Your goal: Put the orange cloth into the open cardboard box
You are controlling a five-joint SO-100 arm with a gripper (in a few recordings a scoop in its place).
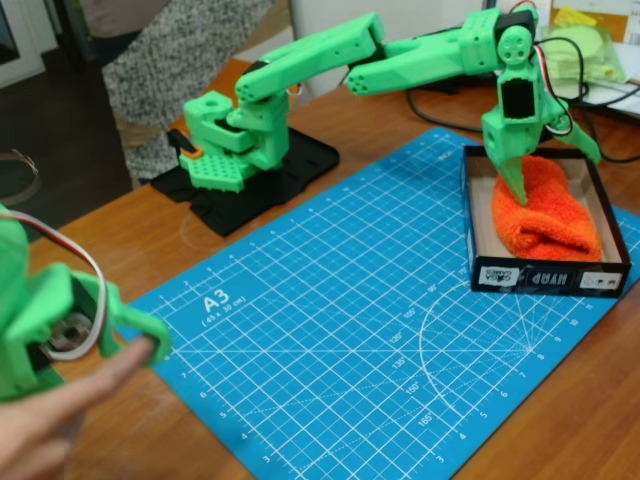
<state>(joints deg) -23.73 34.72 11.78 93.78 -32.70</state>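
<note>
Fixed view, looking down at an angle across a brown wooden table (pixel 420 110): a blue A3 cutting mat with a white grid (pixel 350 330) covers most of the middle and lower right of the frame. At the right edge of the mat sits the shallow open cardboard box with black outer walls and a pale beige inside (pixel 478 225), its short side with white printed lettering turned toward the lower right. Inside it lies the bright orange fluffy terry cloth (pixel 550 215), a thick rolled bundle that fills the right and middle of the box floor and leaves a strip of beige bare along the left wall. The bright green plastic arm (pixel 330 55) rises from a black base plate (pixel 250 185) at upper centre-left, reaches across the top of the frame and bends down over the box. Its green two-finger gripper (pixel 550 160) hangs over the far end of the box with its fingers spread wide apart and nothing between them; the left fingertip (pixel 517 190) points down onto the left part of the cloth, seemingly touching its surface, while the other finger stands off toward the right wall. Behind the table at upper left, a person's speckled grey garment (pixel 165 60) shows.
</note>
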